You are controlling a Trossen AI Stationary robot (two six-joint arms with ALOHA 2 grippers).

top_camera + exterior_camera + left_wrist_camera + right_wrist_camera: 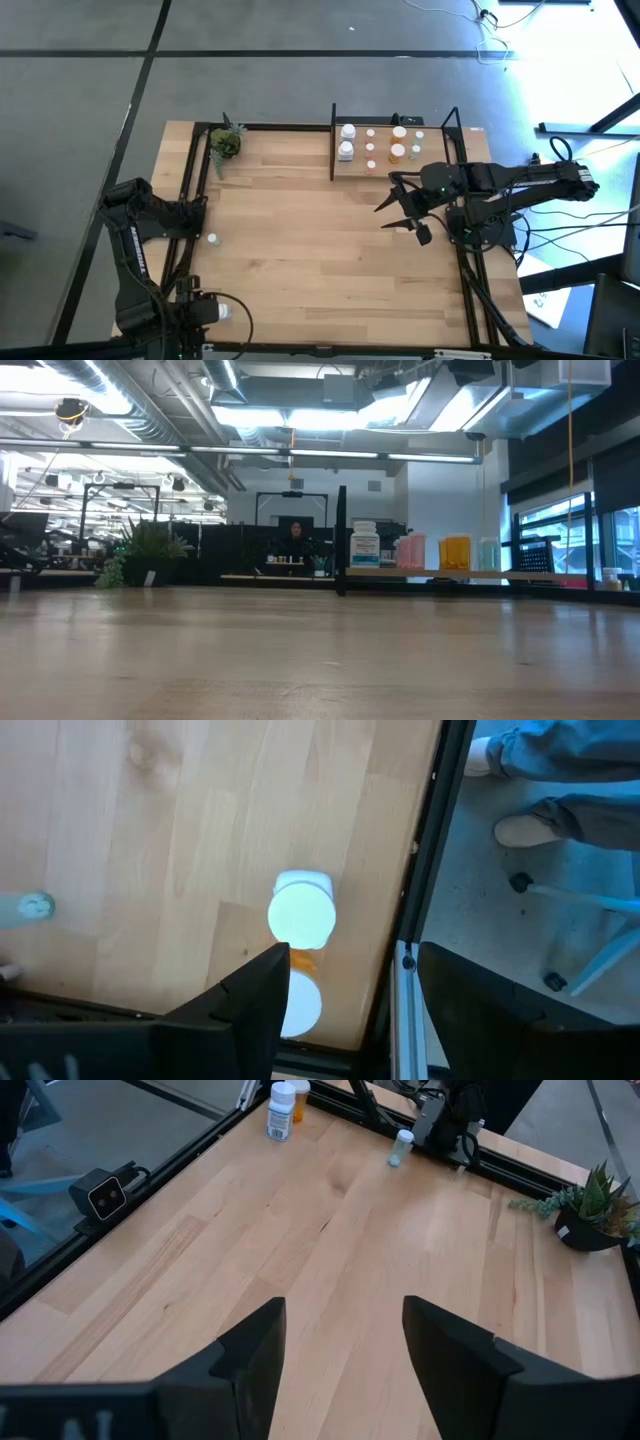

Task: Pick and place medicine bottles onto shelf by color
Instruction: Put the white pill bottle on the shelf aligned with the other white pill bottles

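The shelf [395, 160] stands at the table's far right and bears medicine bottles in rows: white [347, 131], pinkish [370, 148], orange [398, 152] and pale green [415, 152]. At the near left corner a white bottle [302, 912] stands next to an orange one [302, 1000], both upright on the table. My left gripper [355, 965] hangs open above them, pointing down, one finger over the orange bottle's cap. A small pale green bottle [212, 238] stands apart from them. My right gripper [400, 207] waits open in front of the shelf, above the table.
A small potted plant [226, 142] sits at the far left. Black frame rails [405, 950] run along the table's edge right beside the two bottles. Bare wood [320, 250] lies between the arms. A person's legs [560, 780] show beyond the rail.
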